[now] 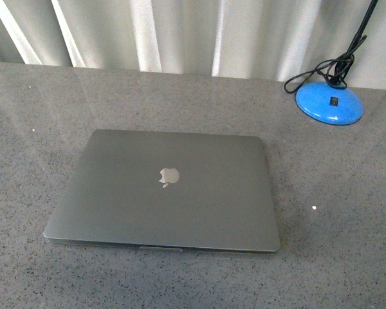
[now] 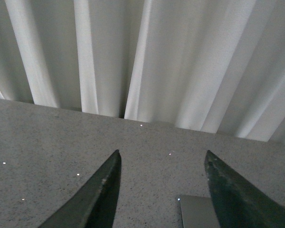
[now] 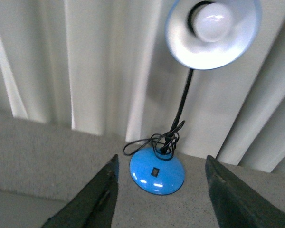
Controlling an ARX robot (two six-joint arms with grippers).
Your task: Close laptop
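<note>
one laptop (image 1: 167, 193) shut flat, lid up

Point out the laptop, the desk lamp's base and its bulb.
laptop (image 1: 180, 199): front view, closed lid below the logo.
lamp base (image 3: 156, 171): right wrist view, blue dome near the switch.
bulb (image 3: 213, 21): right wrist view, glass inside the shade.

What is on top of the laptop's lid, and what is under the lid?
Nothing lies on the laptop; only its apple logo shows on the lid. The lid is shut flat, so the keys and screen under it are covered and cannot be seen.
</note>
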